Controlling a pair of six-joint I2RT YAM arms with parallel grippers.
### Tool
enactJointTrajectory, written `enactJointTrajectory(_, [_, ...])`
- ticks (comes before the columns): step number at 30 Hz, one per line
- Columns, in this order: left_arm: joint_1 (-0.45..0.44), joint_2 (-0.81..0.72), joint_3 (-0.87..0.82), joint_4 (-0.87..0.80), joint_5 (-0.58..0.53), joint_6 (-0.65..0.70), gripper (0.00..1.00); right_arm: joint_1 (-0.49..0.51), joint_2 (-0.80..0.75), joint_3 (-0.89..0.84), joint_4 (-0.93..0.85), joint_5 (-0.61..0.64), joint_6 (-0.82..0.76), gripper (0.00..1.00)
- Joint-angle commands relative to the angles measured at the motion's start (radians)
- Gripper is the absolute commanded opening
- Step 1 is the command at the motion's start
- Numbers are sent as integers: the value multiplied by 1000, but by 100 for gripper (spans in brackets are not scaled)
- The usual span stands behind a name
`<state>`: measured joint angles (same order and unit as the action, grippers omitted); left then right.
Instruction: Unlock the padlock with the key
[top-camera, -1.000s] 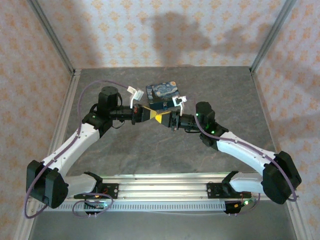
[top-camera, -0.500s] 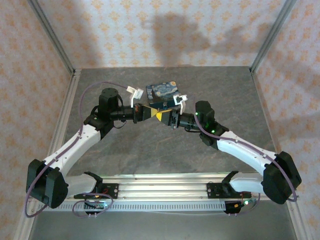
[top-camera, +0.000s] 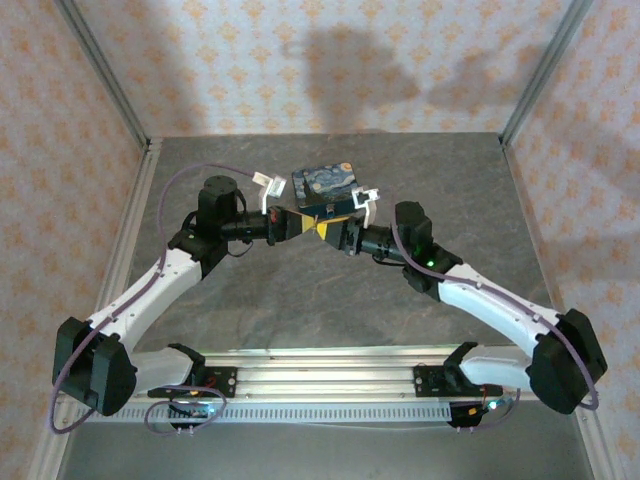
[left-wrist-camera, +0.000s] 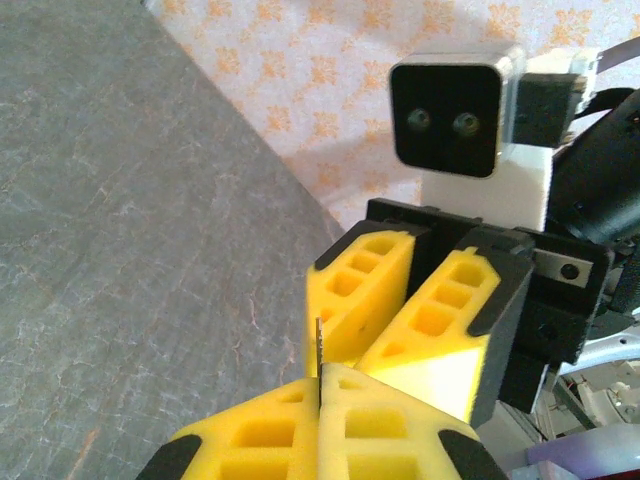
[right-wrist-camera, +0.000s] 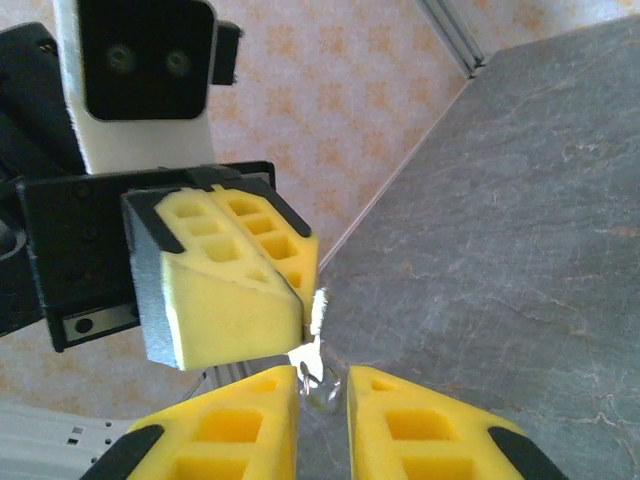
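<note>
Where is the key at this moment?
In the left wrist view, the key sticks up, pinched in the shut left gripper, facing the right gripper close opposite.

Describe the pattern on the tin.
The tin is dark blue with pale yellow swirls; clearest in the top external view.

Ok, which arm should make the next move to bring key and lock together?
Right, probably. The left arm's jaws are shut on the thin key, whose tip points at the right arm's jaws. Something small and shiny, part of the key, sits between those, so the left arm can just hold steady.
</note>
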<state>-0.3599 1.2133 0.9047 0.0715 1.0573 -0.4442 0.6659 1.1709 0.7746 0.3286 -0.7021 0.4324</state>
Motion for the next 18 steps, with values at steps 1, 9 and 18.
enactJointTrajectory(1, [-11, -12, -12, -2, -13, 25, 0, -9, -44, 35, -22, 15, -30, 21])
enactJointTrajectory(9, [-11, -20, 2, -57, -5, 77, 0, -45, -85, 49, -72, -35, -22, 22])
enactJointTrajectory(18, [-13, -16, 55, -147, 104, 160, 0, -69, -45, 110, -90, -190, 8, 44])
